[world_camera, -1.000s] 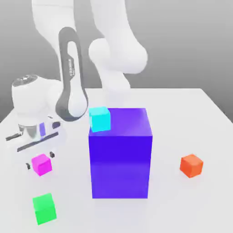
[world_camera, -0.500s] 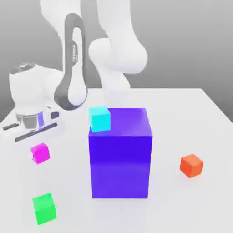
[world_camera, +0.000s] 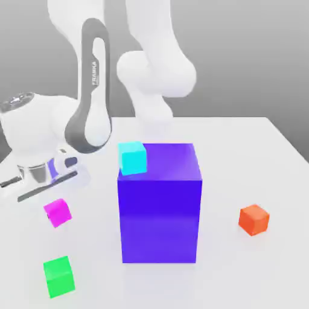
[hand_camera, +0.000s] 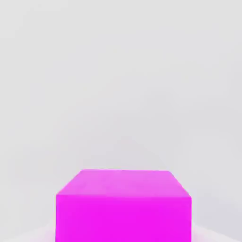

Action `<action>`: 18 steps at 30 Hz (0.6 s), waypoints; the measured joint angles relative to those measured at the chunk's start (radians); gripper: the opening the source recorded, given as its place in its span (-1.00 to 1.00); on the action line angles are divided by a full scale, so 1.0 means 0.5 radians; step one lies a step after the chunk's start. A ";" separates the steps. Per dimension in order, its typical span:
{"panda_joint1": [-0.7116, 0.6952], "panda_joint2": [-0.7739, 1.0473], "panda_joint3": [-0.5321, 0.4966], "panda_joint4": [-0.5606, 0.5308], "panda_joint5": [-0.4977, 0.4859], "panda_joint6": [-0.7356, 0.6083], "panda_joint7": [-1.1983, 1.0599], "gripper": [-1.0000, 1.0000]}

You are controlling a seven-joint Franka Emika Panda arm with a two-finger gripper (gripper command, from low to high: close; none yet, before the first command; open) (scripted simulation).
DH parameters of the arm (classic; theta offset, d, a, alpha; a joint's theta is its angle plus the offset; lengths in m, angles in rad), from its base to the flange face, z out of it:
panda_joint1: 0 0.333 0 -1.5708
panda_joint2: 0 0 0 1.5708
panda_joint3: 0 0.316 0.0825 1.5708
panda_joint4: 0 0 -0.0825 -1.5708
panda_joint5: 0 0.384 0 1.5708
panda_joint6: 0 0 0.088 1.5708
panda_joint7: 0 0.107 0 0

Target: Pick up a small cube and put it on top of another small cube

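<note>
The small magenta cube [world_camera: 57, 212] hangs just under my gripper [world_camera: 54, 200] at the exterior view's left, tilted the same way as the hand and slightly off the white table [world_camera: 241, 157]. The gripper is shut on it. In the hand view the magenta cube [hand_camera: 124, 205] sits very close to the camera, with bare table beyond it. The other small cube, bright green [world_camera: 59, 276], rests on the table nearer the front edge, directly below the magenta one in the exterior view and apart from it.
A big purple-blue block [world_camera: 159, 205] stands mid-table to the right of the gripper, with a cyan cube [world_camera: 132, 157] at its upper left corner. An orange cube [world_camera: 254, 218] lies at the right. The arm's white links [world_camera: 151, 72] rise behind the block.
The gripper has shut on the magenta cube and raised it off the table. The hand has swung toward the exterior view's left and tilted, and the cube tilted with it.
</note>
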 joint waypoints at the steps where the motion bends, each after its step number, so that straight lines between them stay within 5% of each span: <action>1: 0.011 0.013 -0.001 0.017 -0.007 -0.015 0.031 -1.00; 18: 0.243 0.080 -0.006 0.285 -0.133 -0.209 0.573 -1.00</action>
